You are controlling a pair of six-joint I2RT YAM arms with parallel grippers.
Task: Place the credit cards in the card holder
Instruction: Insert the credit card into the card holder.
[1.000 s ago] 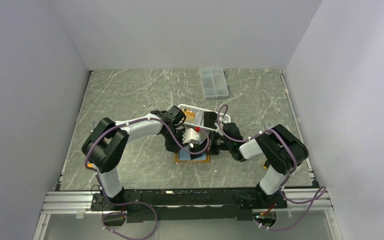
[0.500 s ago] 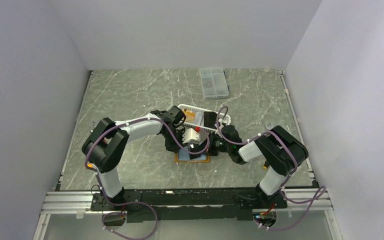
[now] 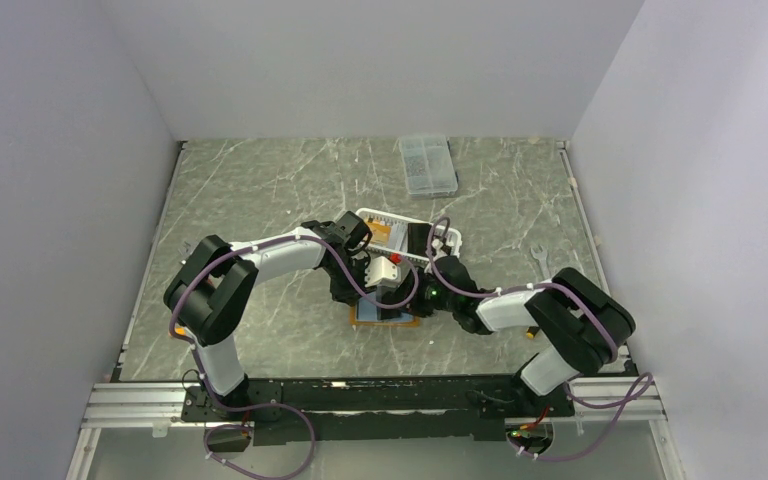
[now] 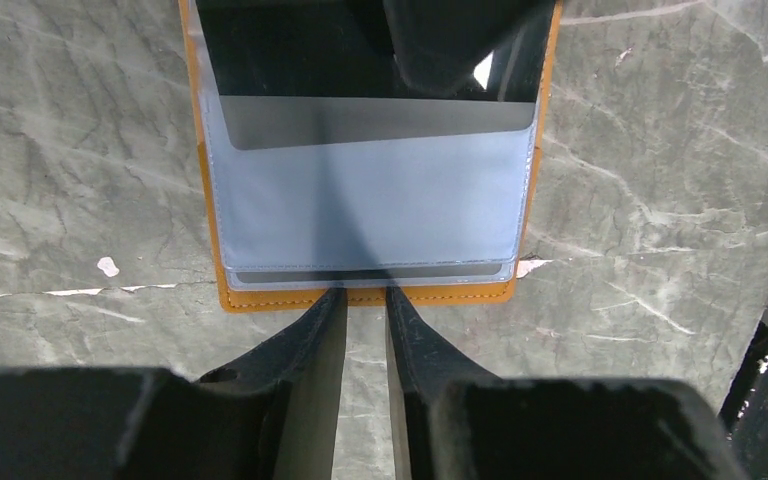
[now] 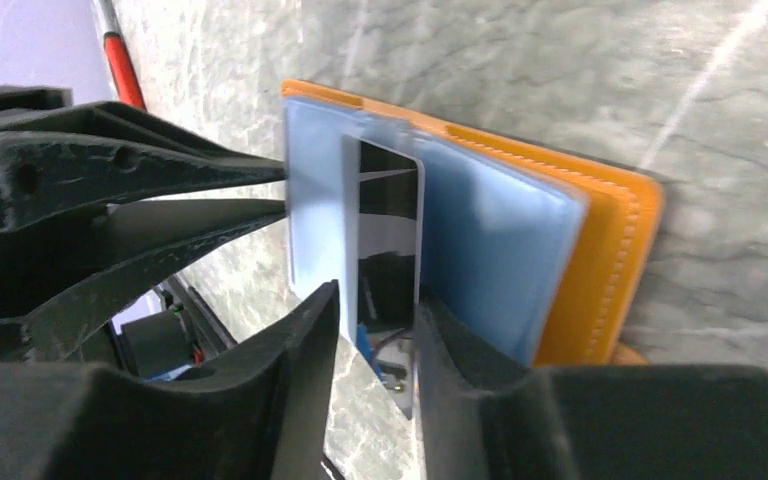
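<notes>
**Black card partway into card holder, both grippers at it**

Card holder [image 3: 380, 320] lies open and flat on the grey marble table [image 3: 260, 190]. Orange rim, pale blue lining, clear pocket facing up.

Black card [image 4: 300, 50] sits partly inside the holder's clear pocket. One end is under the plastic and the rest sticks out past the pocket mouth. In the right wrist view the card [image 5: 390, 200] stands out glossy against the blue lining.

Left gripper [image 4: 364, 295]: tips at the holder's near orange edge, on the side opposite the pocket mouth. Fingers stand a narrow gap apart, with bare table showing between them. Cannot tell whether the tips press on the edge.

Right gripper [image 5: 375, 300]: at the card's exposed end, one finger on each side of it. Jaws are apart, with a sliver of space between one finger and the card. The other finger is right at the card; contact there is not clear.

White slotted basket [image 3: 445, 237] sits just beyond the holder. It holds an orange-gold card [image 3: 382, 233] and a second black card [image 3: 420, 240].

Clear compartment box [image 3: 427, 165] sits well beyond the holder, near the back wall.
</notes>
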